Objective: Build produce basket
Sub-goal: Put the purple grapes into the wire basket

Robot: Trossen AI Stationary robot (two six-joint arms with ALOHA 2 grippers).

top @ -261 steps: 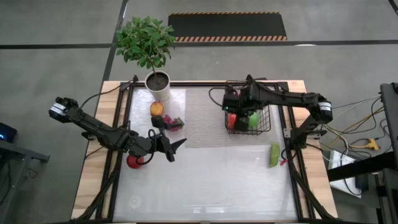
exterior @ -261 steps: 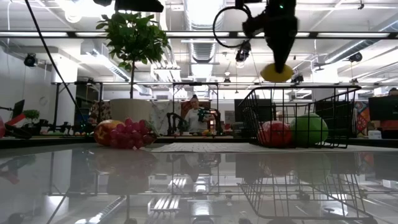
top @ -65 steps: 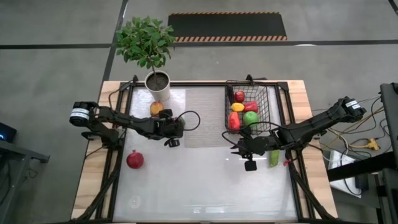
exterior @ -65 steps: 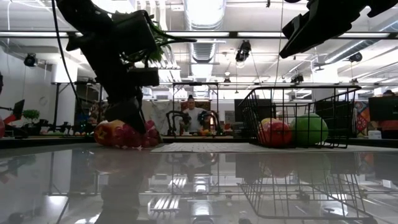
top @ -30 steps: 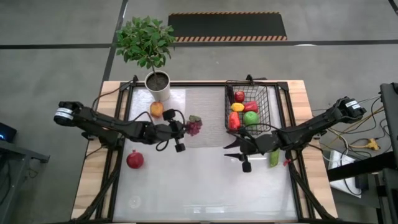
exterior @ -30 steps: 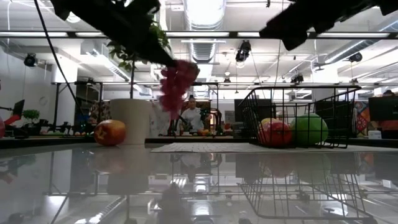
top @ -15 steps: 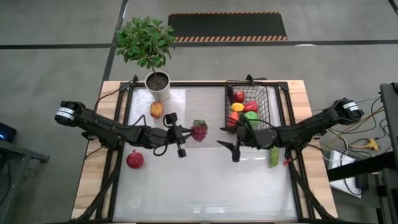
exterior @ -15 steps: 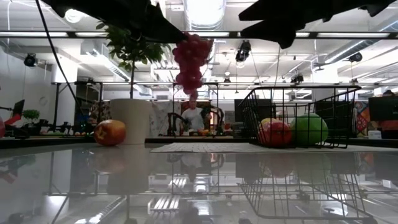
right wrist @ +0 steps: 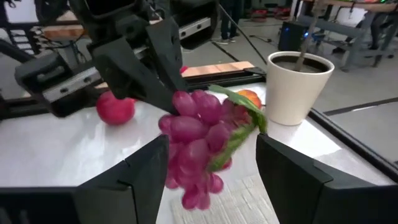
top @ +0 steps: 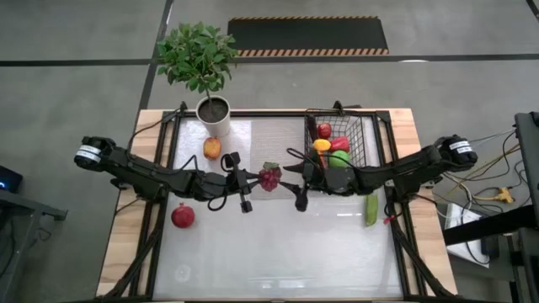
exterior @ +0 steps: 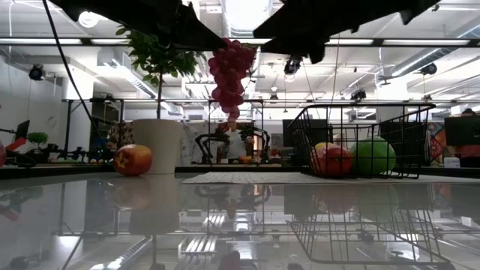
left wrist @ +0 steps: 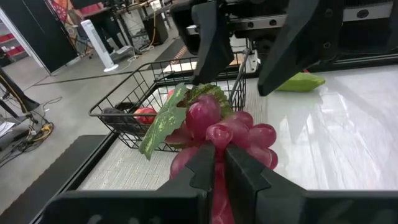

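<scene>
A bunch of purple grapes (top: 269, 177) with a green leaf hangs in the air over the table's middle, with my left gripper (top: 255, 178) shut on it. My right gripper (top: 294, 186) stands open just right of the bunch, facing it. In the left wrist view its two fingers (left wrist: 208, 37) show just behind the grapes, one on either side, and touch nothing. The black wire basket (top: 337, 128) at the far right holds a red apple, a lemon, a red pepper and a green apple. My left gripper pinches the upper end of the grape bunch (left wrist: 214, 146) between its two shut fingers. The fingers come nearly level from the table's left. The bunch hangs below them (exterior: 227, 82), lifted high and clear of the table.
A pomegranate (top: 182, 216) lies at the near left and an orange fruit (top: 211, 148) beside the white plant pot (top: 215, 118). A green cucumber (top: 371, 209) lies near the right edge, below the basket. A pale mat (top: 274, 143) covers the far middle.
My left gripper has carried the grapes up and toward the table's right, and they now hang high over the middle. My right gripper has moved from over the basket toward the table's left, up to the grapes.
</scene>
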